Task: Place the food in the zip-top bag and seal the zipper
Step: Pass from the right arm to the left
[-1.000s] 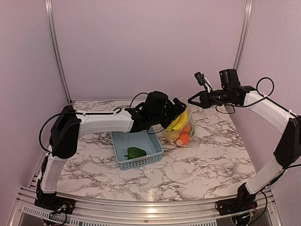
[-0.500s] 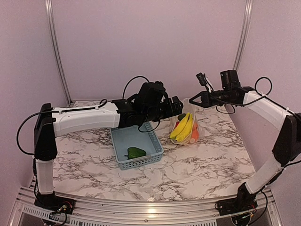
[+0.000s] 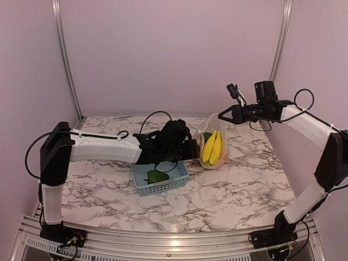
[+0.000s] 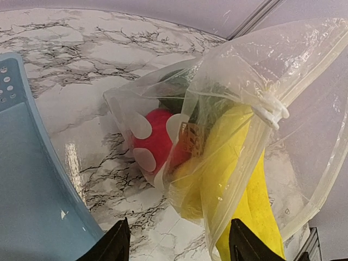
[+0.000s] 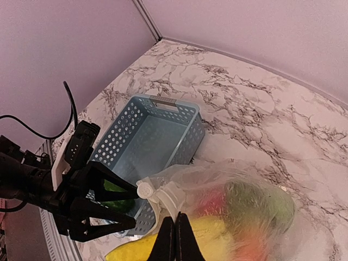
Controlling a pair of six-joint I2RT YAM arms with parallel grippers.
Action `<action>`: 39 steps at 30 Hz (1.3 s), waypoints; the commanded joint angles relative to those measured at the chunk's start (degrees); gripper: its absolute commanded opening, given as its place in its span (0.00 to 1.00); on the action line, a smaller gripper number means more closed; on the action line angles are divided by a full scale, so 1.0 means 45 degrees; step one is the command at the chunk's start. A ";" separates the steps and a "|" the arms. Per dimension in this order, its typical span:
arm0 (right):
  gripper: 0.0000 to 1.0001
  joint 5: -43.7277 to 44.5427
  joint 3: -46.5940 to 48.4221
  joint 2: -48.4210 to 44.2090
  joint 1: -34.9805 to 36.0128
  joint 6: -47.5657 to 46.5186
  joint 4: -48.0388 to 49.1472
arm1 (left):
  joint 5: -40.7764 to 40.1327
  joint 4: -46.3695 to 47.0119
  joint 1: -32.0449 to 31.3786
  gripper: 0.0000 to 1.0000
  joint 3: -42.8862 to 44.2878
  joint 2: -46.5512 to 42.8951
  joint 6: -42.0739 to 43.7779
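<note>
At bag mouth, right gripper (image 5: 175, 231) pinched tight on top edge of bag (image 4: 234, 70), near zipper (image 4: 310, 76). Bag hangs from this one pinch; bottom seems to touch table (image 4: 70, 70). Left gripper (image 4: 180, 231) half wide, bag edge between fingers, not yet gripped, basket (image 4: 22, 179) close by. Bananas (image 4: 239, 179) and red piece (image 4: 157, 141) inside bag. Green piece (image 3: 157, 176) lies in basket, not yet bagged.

Risks:
- thin film slips from pinch under weight, food spills
- left fingers push bag side, bag swings or mouth folds shut
- zipper closed now leaves green piece out
</note>
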 commanded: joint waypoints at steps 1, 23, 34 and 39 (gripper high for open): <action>0.00 -0.0315 -0.0017 -0.0143 -0.0036 0.0134 0.0515 | 0.0576 0.0629 -0.0051 0.64 0.0584 0.0709 0.0052; 0.00 -0.0457 -0.0332 -0.0261 -0.0036 0.0104 0.0583 | -0.0076 -0.1237 0.0239 0.12 0.3908 0.3187 -0.0240; 0.38 0.1152 0.0535 -0.0252 -0.0119 -0.1154 -0.1043 | 0.0309 -0.1180 0.0289 0.00 0.3450 0.0231 0.0361; 0.49 0.2341 0.0662 -0.0258 0.0066 -0.1380 -0.1753 | 0.1369 -0.1011 0.0434 0.00 0.3752 0.0706 -0.0209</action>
